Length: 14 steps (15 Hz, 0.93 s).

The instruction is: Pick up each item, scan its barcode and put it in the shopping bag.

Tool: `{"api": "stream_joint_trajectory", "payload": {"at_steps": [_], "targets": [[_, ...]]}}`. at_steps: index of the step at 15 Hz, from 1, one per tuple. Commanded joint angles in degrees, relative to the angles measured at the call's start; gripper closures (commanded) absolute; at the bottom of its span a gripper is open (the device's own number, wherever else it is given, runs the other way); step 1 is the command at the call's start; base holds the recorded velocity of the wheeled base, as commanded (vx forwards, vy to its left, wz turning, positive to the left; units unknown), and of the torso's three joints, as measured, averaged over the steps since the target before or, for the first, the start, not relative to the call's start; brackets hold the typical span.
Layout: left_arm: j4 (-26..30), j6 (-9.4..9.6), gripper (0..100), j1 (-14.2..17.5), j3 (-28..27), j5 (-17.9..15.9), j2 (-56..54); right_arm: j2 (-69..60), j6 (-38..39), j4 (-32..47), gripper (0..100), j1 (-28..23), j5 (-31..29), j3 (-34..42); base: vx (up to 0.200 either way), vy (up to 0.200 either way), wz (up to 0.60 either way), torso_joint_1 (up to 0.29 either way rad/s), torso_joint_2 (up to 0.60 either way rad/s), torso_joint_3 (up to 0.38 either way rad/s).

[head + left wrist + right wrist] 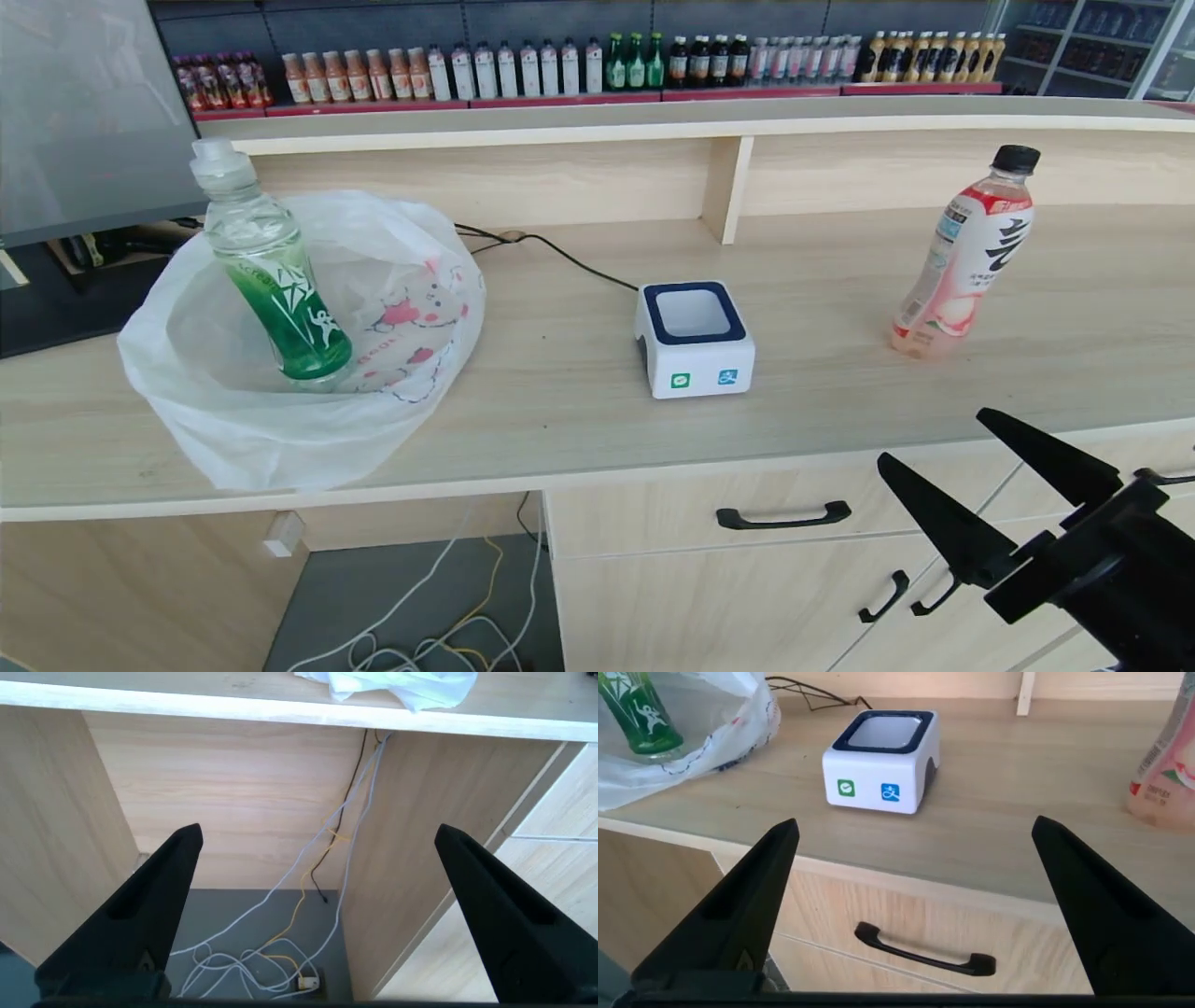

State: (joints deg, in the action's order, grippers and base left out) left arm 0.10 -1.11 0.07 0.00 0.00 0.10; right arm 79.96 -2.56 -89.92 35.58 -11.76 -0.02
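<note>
A green-labelled clear bottle stands tilted inside the white plastic shopping bag on the counter's left; the bottle and bag also appear in the right wrist view. The white scanner with a blue-rimmed window sits mid-counter, also seen as the scanner. A pink peach drink bottle with a black cap stands upright on the right. My right gripper is open, raised in front of the counter edge, empty. My left gripper is open in front of the counter, with the bag's edge ahead.
The wooden counter has a raised back ledge with a divider. A black cable runs from the scanner to the back. Drawers with black handles lie below. Loose cables lie on the floor under the counter. Shelves of bottles line the back.
</note>
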Motion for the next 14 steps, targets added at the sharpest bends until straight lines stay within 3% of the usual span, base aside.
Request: {"api": "stream_joint_trajectory", "payload": {"at_steps": [1, 11, 14], "targets": [[-0.01, 0.05, 0, 0.01, 0.0, 0.0, -0.01, 1.34, -0.08, -0.08, 0, 0.01, -0.01, 0.02, 0.0, -0.2, 0.0, 0.002, 0.0, -0.007], [-0.01, -0.03, 0, 0.01, 0.0, 0.0, -0.01, 1.69, -0.08, -0.08, 0, 0.01, -0.01, -0.06, 0.0, -0.2, 0.0, 0.001, 0.0, 0.005], [-0.01, -0.03, 0, 0.01, 0.0, 0.0, -0.01, 1.6, -0.78, -0.08, 0, 0.1, -0.01, -0.15, 0.0, 0.0, 0.0, 0.0, 0.0, 0.0]]}}
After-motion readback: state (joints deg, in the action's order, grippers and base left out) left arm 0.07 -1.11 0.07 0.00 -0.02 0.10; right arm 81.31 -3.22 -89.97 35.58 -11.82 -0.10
